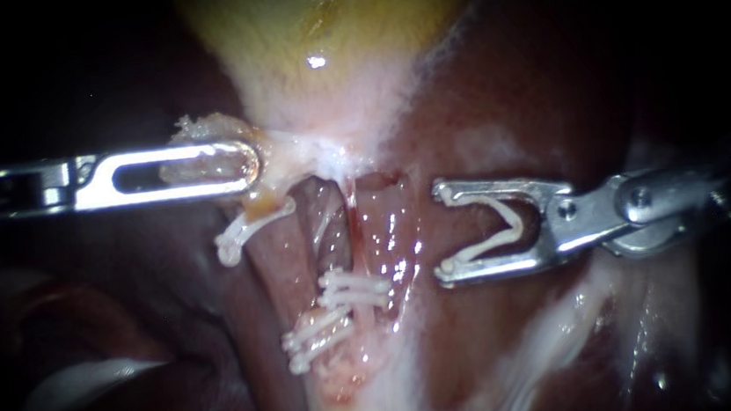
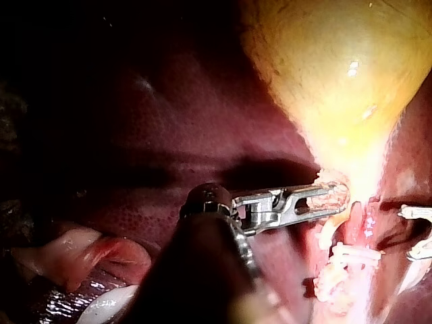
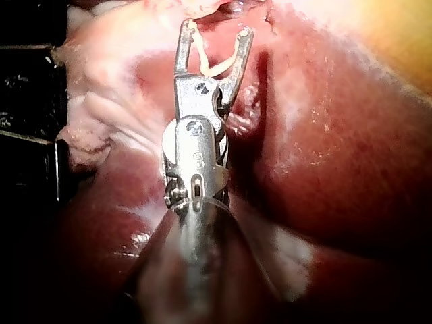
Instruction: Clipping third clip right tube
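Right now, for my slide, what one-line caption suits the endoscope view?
Right instrument holds an open clip beside the clipped tubes; left instrument grips tissue under the gallbladder.

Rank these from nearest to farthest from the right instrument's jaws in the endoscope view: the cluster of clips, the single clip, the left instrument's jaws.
1. Cluster of clips: centre, just left of the right instrument, which holds an open clip.
2. Single clip: farther left, higher.
3. Left instrument: farthest, upper left, gripping tissue.

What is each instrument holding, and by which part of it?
The left instrument grips the gallbladder by the pale tissue at its neck. The right instrument carries an open clip, one jaw on each leg's tip.
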Available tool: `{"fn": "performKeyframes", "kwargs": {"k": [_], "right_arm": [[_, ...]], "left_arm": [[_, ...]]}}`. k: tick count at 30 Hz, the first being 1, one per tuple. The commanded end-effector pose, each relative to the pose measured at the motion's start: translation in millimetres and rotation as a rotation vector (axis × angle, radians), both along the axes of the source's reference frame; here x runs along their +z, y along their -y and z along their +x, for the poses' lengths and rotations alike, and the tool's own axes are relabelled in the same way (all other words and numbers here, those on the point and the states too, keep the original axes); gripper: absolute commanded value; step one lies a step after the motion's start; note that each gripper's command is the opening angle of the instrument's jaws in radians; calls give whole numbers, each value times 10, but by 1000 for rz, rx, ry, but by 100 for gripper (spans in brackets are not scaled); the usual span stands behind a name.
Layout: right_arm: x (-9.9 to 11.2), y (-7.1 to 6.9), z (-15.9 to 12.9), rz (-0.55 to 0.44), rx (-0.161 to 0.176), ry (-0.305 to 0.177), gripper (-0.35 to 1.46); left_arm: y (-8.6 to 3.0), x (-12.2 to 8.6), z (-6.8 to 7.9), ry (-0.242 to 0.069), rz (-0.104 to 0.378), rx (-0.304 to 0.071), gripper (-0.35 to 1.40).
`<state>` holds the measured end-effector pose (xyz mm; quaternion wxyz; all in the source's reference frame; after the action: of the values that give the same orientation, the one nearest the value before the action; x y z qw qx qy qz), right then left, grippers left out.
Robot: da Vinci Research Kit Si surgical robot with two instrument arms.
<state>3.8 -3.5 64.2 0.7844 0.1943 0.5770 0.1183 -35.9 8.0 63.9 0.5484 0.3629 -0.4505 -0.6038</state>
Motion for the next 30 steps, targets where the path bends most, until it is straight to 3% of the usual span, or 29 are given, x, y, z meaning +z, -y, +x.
{"fn": "performKeyframes", "kwargs": {"k": [1,8,14,30], "right_arm": [[4,1,4,19,2,5,50],[28,0,40,143,30,20,50],[32,-4,64,232,32,16,49],[41,-12,87,338,55,-35,48]], "left_arm": [[0,-1,-1,1,0,2,-35],[2,-3,-4,4,1,5,-35],[3,-3,-5,5,1,6,-35],[5,-2,-7,7,0,7,-35]]}}
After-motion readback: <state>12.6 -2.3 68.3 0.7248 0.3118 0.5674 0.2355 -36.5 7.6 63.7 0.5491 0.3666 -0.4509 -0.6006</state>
